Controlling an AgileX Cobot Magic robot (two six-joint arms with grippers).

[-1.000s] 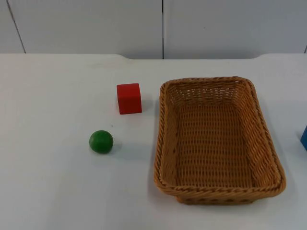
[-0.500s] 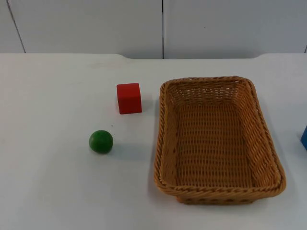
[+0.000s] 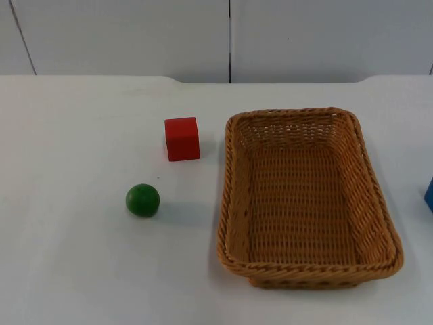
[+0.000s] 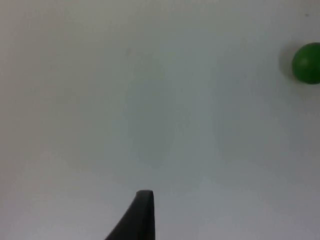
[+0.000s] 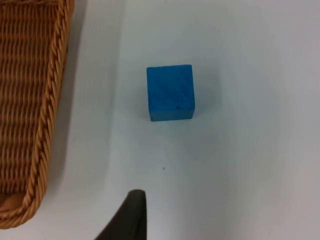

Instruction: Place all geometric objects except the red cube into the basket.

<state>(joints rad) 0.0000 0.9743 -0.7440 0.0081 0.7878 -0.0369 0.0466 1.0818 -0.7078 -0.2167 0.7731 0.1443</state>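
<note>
Nothing has shifted across the last second: the top view matches the earlier ones thing for thing, so the task has not begun — the basket holds nothing, and both the green ball and the blue cube have yet to go in.

The white worktop [image 3: 81, 271] is smooth and matte. On it the wicker basket [image 3: 308, 196] is a rectangular tray of tan woven cane with a twisted, rope-like rim and flaring walls. The red cube [image 3: 182, 139], flat-faced and sharp-edged with a painted look, sits just beside the basket's outer wall and is to stay where it is. The green ball [image 3: 143, 200] is a smooth, dull sphere.

Places taken from each claw: the left claw [image 4: 142, 212] hangs over bare worktop, the green ball [image 4: 307, 62] well ahead of its fingertip and off to one side. The right claw [image 5: 131, 215] hovers with the blue cube [image 5: 170, 92] — faint wood grain on its top face — straight ahead of its fingertip and the basket rim [image 5: 47, 107] alongside. Of either claw I cannot tell whether it stands open or closed; neither grips anything visible.
</note>
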